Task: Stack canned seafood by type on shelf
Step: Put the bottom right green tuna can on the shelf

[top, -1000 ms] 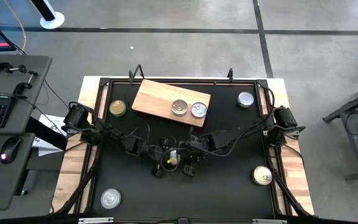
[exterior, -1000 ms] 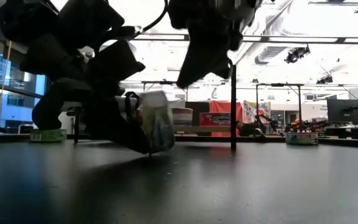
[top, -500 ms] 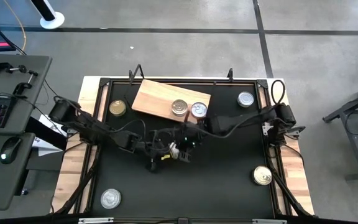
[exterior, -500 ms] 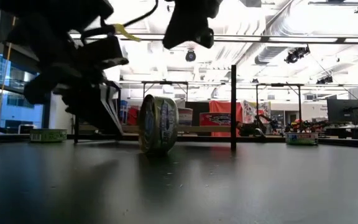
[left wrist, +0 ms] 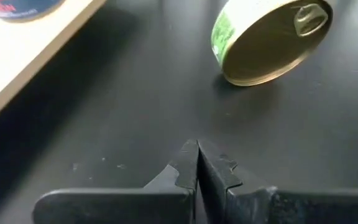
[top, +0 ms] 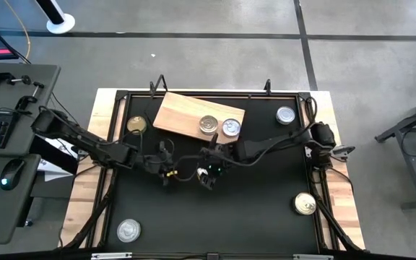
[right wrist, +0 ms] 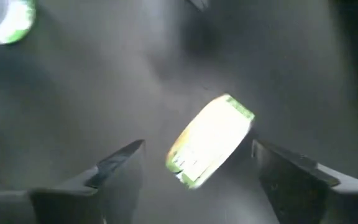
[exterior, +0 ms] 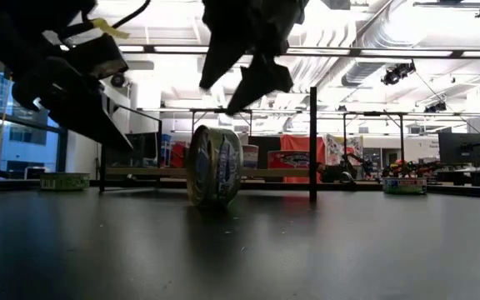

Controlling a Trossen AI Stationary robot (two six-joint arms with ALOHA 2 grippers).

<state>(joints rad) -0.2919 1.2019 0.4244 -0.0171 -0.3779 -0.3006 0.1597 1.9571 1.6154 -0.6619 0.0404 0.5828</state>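
I am counting seven tins: two sitting on the shelf [top: 193,115], four lying flat around the black surface [top: 266,217], and one green-labelled tin [exterior: 214,166] standing on its edge mid-surface. My right tool [right wrist: 194,163] is hovering spread around it; my left tool [left wrist: 197,167] is pressed together nearby.

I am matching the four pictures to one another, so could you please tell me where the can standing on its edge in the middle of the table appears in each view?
High view: on-edge can mid-table, under the right gripper.
Low view: centre, on its rim.
Left wrist view: upper right, gold top showing, beyond the shut left gripper.
Right wrist view: centre, between open fingers.
Shared landmark: the wooden shelf.
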